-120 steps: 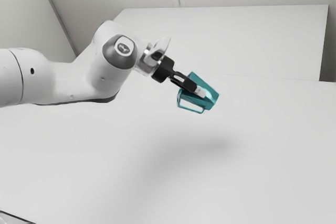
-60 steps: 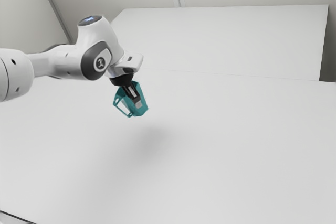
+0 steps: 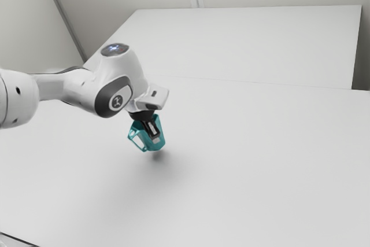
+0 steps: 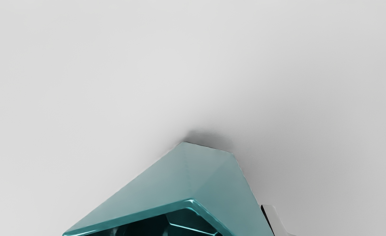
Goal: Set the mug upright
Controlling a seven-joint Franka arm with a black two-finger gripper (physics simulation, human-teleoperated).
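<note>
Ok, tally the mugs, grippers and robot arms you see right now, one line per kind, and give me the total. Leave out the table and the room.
Mugs: 1, the teal mug
Grippers: 1, the black gripper
Robot arms: 1, the white arm
Total: 3

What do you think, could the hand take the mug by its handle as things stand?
Probably not: the hand is shut on the tilted teal mug, and the handle juts out toward the exterior view's left. It would likely have to set the mug down and let go first.
</note>
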